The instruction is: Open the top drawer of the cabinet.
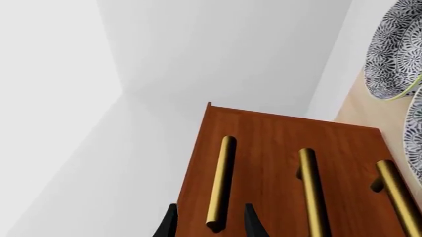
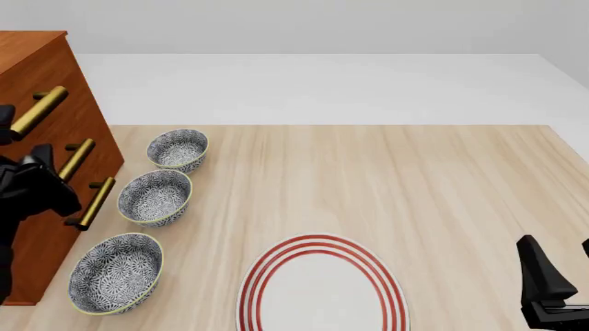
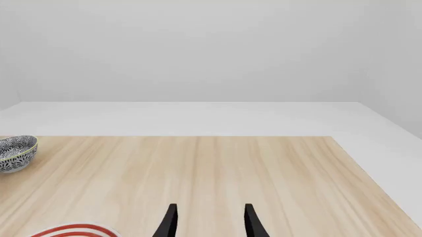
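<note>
My left fingers [image 1: 173, 222] straddle the top drawer [image 1: 277, 148] handle [image 1: 220, 182], wide; I'd close squarely, then pull straight.

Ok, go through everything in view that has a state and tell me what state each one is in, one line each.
top drawer: shut, flush with the cabinet front.
top drawer's handle: between the left tool's fingers, not yet clamped.
two lower drawers: shut.
left tool: open, straddling the top handle.
right tool: open, empty, over bare table.
three patterned bowls: upright, empty.
red-ringed plate: flat, empty.
</note>
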Action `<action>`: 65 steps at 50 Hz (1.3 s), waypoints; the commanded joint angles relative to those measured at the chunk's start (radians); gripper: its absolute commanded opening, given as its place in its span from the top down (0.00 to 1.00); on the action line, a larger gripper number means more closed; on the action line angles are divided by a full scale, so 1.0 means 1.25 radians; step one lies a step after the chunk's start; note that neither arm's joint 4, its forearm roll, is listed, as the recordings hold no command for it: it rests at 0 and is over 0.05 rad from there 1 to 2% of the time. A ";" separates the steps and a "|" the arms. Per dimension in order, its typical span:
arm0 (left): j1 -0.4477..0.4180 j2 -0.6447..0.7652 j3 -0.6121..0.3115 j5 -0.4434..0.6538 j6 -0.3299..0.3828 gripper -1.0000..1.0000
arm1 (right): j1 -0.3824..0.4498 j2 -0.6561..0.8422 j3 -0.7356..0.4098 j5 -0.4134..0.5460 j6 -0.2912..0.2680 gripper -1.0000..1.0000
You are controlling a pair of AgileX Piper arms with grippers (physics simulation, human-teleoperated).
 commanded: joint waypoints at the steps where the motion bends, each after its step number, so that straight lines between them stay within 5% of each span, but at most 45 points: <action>1: 0.001 0.013 -0.007 0.002 -0.007 0.00 | 0.000 0.000 0.000 0.000 0.000 0.00; 4: 0.003 0.016 -0.009 0.002 -0.010 0.00 | 0.000 0.000 0.000 0.000 -0.001 0.00; 5: 0.004 0.018 -0.009 0.002 -0.011 0.00 | 0.005 -0.006 -0.069 0.074 0.000 0.00; 44: 0.022 0.024 -0.025 0.019 -0.032 0.00 | 0.005 -0.006 -0.066 0.072 0.000 0.00; 45: 0.021 0.021 -0.019 0.016 -0.029 1.00 | 0.005 -0.006 -0.066 0.071 0.000 0.00; 65: 0.009 0.019 -0.009 0.011 -0.017 1.00 | 0.005 -0.006 -0.067 0.073 0.000 0.00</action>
